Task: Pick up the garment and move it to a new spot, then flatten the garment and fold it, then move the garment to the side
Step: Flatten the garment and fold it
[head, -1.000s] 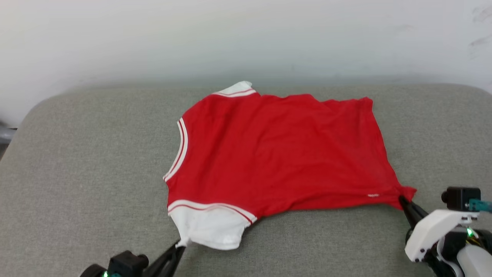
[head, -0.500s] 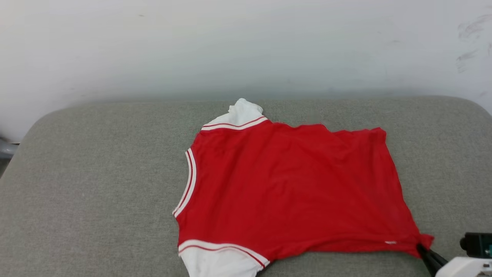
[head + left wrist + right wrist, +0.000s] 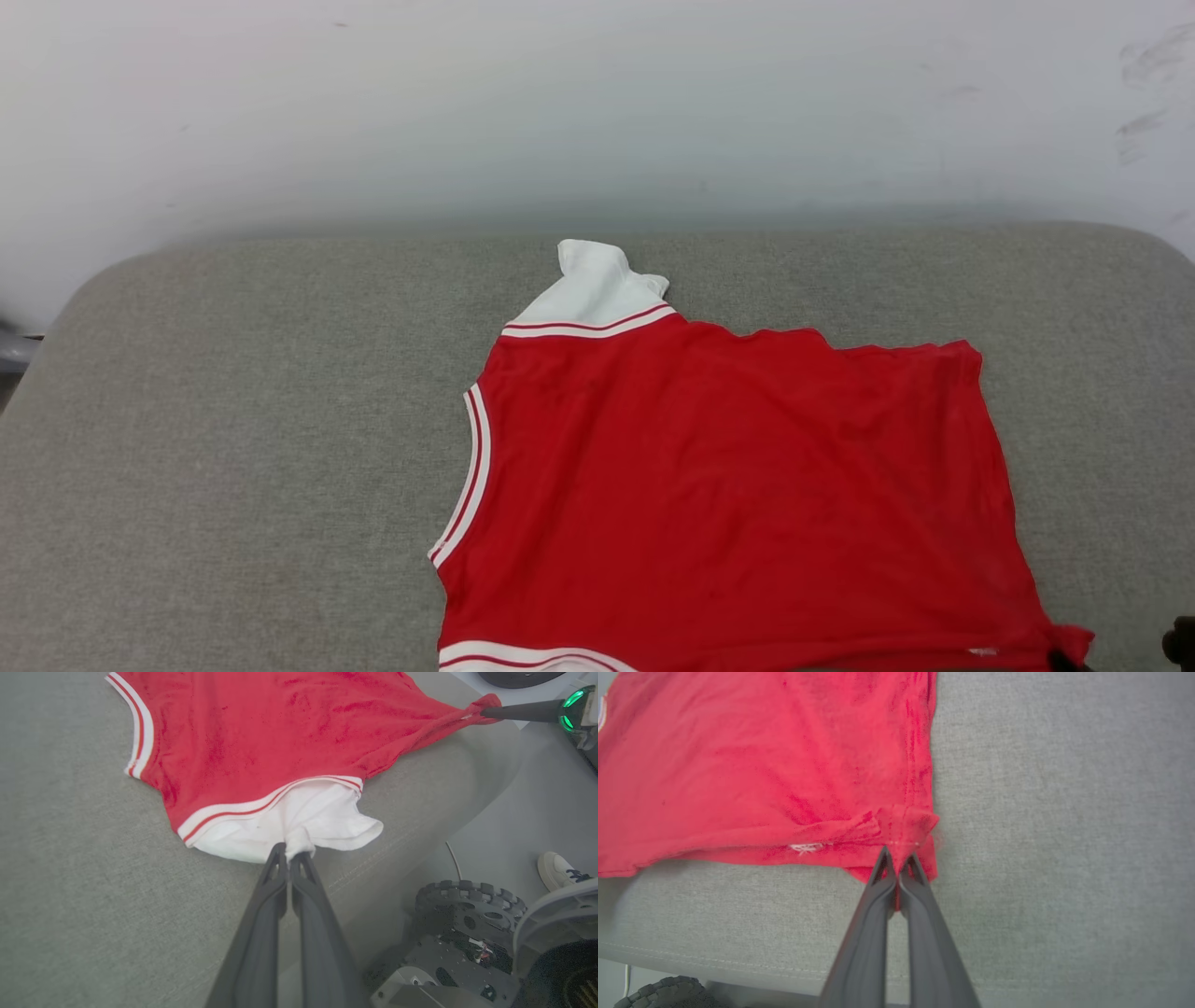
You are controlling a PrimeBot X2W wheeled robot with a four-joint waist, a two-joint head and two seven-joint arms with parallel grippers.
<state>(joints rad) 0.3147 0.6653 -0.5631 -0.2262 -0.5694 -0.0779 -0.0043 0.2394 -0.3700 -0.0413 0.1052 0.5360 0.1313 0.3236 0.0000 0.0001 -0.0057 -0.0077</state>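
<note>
Left gripper pinches the shirt's sleeve, right gripper its hem corner; draw both evenly nearward, cloth taut.

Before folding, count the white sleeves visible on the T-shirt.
2. The far sleeve sticks out beyond the red T-shirt body; the near sleeve is pinched in the left pincer.

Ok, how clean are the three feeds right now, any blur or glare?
Head view: even, soft light, no glare, shirt slightly soft. Left wrist view: crisp around the left hand, a green lamp flaring top right. Right wrist view: blurriest, right hand soft-edged, lower left smeared.
</note>
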